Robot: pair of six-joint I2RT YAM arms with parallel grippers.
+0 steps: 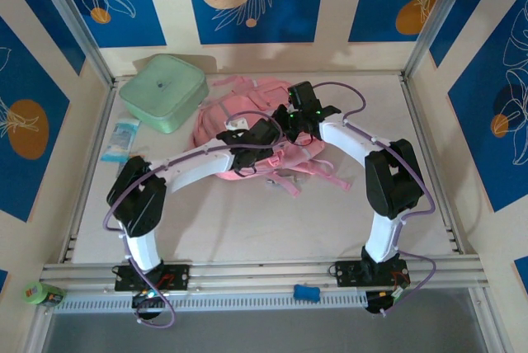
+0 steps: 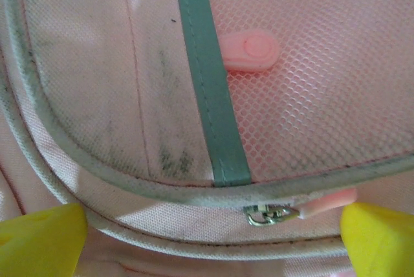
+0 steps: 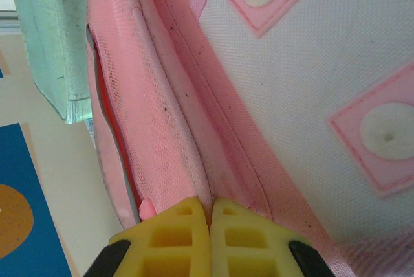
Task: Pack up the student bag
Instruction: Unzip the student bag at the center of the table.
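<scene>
text: none I can read | student bag: pink zip pull, upper middle of left wrist frame, carries a raised swirl, no letters | blue packet, left of top frame: print too small to tell

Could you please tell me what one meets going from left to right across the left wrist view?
Yellow foam fingertip at the left edge → grey-green vertical fabric strip → silver metal zip slider → yellow foam fingertip at the right edge, all against the pink fabric backpack.
</scene>
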